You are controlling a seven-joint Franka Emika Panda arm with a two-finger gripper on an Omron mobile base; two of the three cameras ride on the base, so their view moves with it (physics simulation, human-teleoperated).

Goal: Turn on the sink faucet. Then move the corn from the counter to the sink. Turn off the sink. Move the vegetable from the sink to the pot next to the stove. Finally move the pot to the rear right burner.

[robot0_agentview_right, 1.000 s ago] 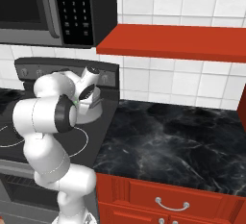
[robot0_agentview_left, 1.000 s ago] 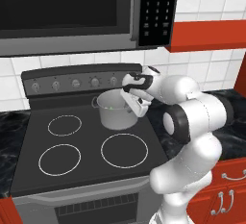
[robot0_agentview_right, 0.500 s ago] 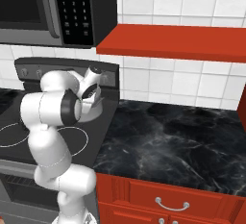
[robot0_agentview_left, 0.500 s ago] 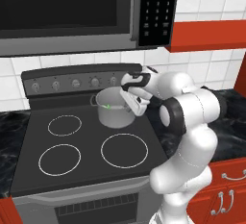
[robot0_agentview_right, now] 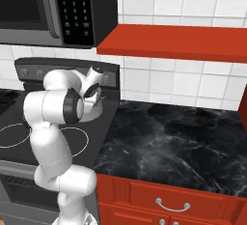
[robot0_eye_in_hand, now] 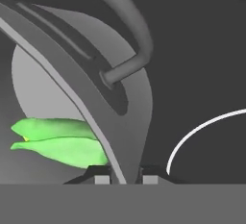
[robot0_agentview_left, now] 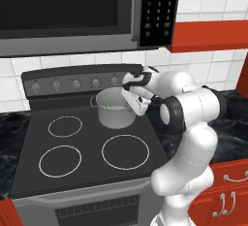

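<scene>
From the left, the pot [robot0_agentview_left: 116, 108] sits at the stove's [robot0_agentview_left: 29, 171] rear right, the gripper [robot0_agentview_left: 132, 100] at its rim. From the right, the arm seems to hide it. Up close, the fingers pinch the pot wall [robot0_eye_in_hand: 91, 117]; green corn [robot0_eye_in_hand: 57, 143] lies inside.

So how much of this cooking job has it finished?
Nearly all, it seems. The corn already lies inside the pot, so the washing steps look finished. Right now the gripper has its jaws shut on the pot's rim, and the pot sits over the rear right burner area of the stove. What's left seems to be letting go and backing away.
</scene>
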